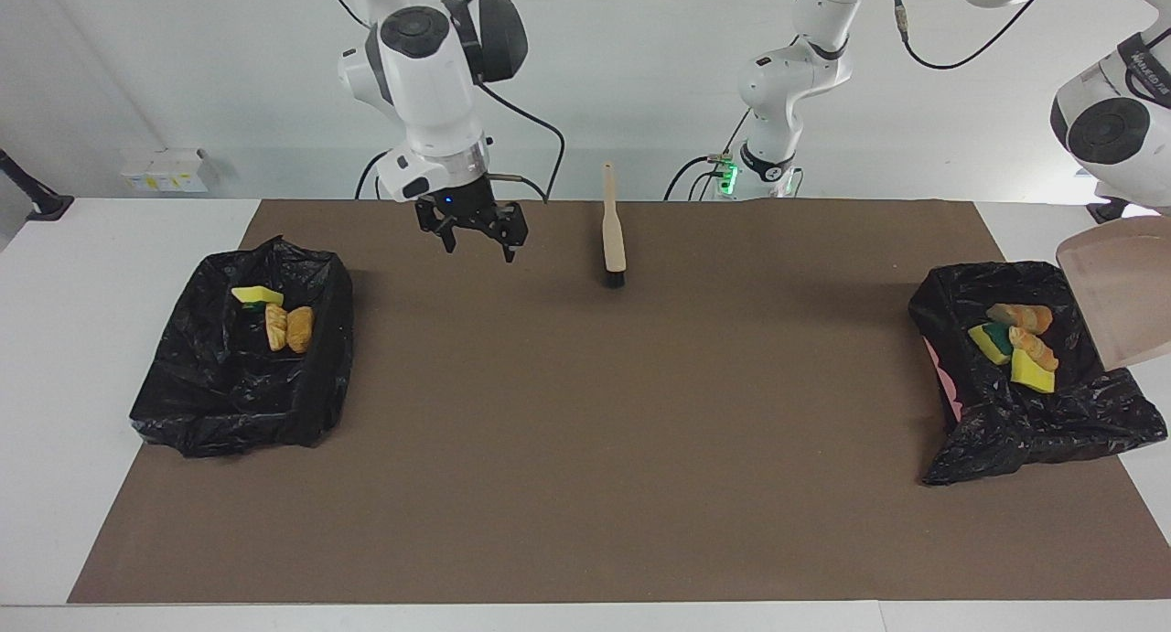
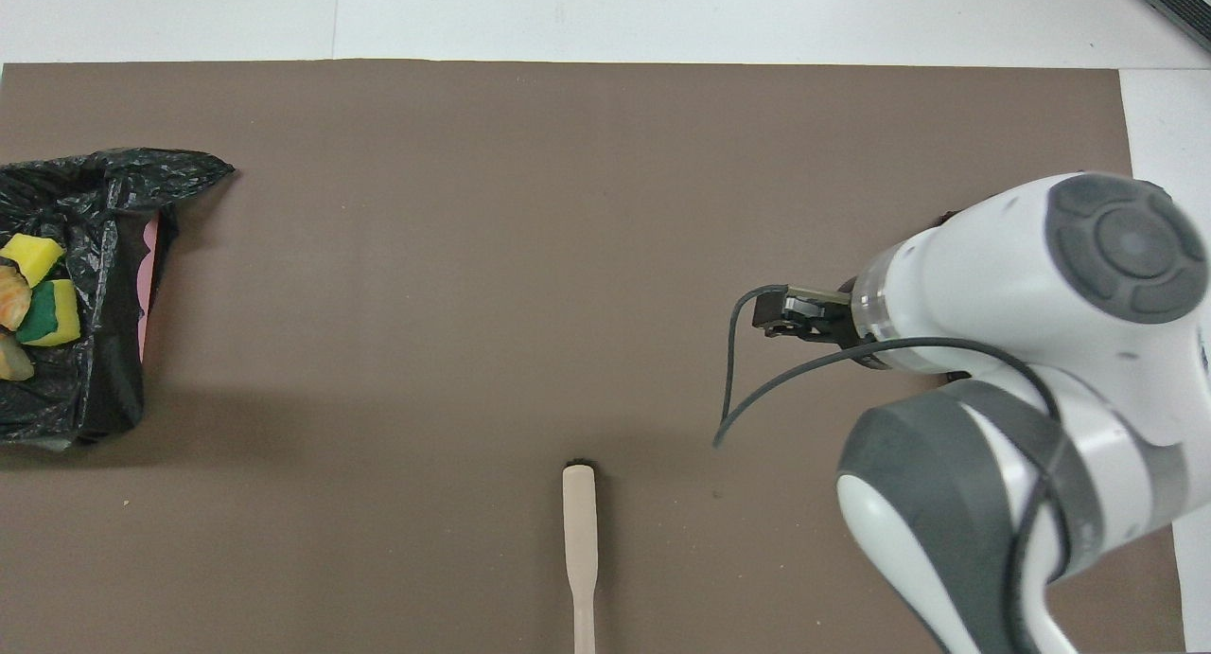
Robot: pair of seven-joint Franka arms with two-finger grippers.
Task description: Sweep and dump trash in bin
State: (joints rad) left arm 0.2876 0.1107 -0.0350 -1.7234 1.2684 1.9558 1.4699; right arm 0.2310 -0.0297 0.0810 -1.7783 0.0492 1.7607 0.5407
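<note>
Right gripper [image 1: 476, 232] hangs open over bare mat; brush [image 1: 613, 232] lies released. Left gripper unseen; dustpan [image 1: 1121, 289] tilts over 4 scraps [image 1: 1020, 344] in bin [image 1: 1079, 412].

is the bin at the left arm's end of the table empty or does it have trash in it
Not empty: the black-lined bin holds trash, yellow-green sponge chunks and bread pieces.
</note>
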